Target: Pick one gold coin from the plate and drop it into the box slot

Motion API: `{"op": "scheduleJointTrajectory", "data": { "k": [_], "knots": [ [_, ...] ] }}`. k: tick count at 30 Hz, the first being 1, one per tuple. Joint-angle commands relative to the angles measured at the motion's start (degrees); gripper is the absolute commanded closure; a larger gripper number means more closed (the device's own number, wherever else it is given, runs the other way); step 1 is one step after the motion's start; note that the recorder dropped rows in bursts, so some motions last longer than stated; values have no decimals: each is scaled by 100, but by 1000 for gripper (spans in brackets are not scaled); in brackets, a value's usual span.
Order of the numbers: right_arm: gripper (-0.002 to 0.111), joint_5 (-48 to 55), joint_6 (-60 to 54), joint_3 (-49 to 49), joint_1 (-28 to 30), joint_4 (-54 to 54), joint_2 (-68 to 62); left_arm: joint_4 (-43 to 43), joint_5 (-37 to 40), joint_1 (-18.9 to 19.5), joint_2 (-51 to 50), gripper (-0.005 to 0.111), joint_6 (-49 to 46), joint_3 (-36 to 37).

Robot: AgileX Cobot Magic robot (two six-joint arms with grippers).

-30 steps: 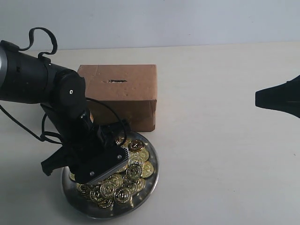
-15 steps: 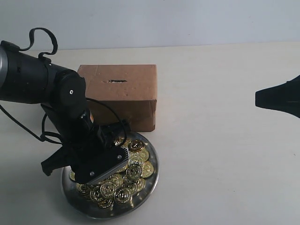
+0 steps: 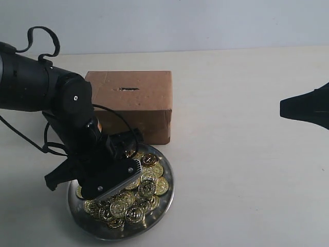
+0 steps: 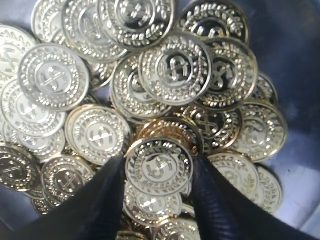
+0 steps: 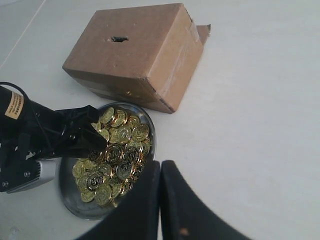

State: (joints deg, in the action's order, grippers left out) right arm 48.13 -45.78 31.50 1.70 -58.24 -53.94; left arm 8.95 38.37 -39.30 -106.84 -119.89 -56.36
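We take the box (image 3: 134, 95) as our landmark. The plate (image 3: 170, 191) sits just in front of the box's near face, close enough that a lifted coin has only a short way to travel up and over. The slot (image 3: 128, 89) is cut in the box's top face, in the middle, so we judge the coin must arrive above it on edge and in line with the slit.

The left gripper (image 4: 159, 173) is down in the plate, beside the box's front left corner. Its two dark fingers (image 4: 102, 200) flank one gold coin (image 4: 159, 165) at the heap of coins (image 4: 175, 70). The fingers meet its rim on opposite sides, so we read the gripper as closed on that coin. Taking it by the rim suits a flat coin among overlapping neighbours and leaves its faces free for the slot. We cannot tell whether the coin is clear of the heap.

The right gripper (image 5: 160, 167) is closed and empty, well away from the box on its right side. We judge it is parked there to leave the left arm room.
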Motion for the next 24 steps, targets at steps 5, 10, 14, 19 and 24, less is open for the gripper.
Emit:
{"op": "scheduleJointTrajectory", "data": {
  "k": [5, 10, 14, 19, 24],
  "knots": [
    [108, 16, -56, 48, 26, -30, -4, 5, 49, -25, 246, 77, 285, -9],
    [108, 61, -237, -116, 26, -524, -14, 5, 49, -25, 890, 77, 1302, -9],
    [108, 301, -759, -430, -37, -1464, -14, 42, 49, -25, 1409, 77, 2057, -9],
    [108, -212, -1059, -656, -722, -2381, -26, 79, 49, -25, 2027, 77, 3113, -9],
    [108, -1059, -1460, -645, -1812, -3448, -401, 146, 49, -25, 2495, 77, 3837, -9]
  ]
}}
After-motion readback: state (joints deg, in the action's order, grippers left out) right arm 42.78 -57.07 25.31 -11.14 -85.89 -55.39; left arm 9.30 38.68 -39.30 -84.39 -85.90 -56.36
